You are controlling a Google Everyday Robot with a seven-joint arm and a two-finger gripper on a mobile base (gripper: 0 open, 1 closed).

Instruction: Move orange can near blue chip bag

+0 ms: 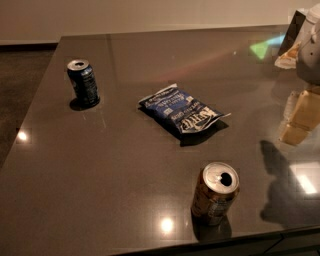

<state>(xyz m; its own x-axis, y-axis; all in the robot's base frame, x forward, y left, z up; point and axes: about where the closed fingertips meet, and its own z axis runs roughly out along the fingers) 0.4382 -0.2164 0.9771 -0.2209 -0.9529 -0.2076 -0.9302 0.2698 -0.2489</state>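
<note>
Camera view: end effector (309, 59) top right

Dark glossy table (100, 170). dark blue can (83, 83) upright at far left, silver top, shadow at base. Pale wall (150, 12) behind. gripper (311, 55) at upper right edge, over the table.

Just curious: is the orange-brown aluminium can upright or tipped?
Upright: the orange can stands on its base, silver top up. The gripper hangs far upper right.

Glossy table (115, 165) bears blue chip bag (181, 111), orange can (215, 194), dark blue can (83, 82) — jaws at right edge.
</note>
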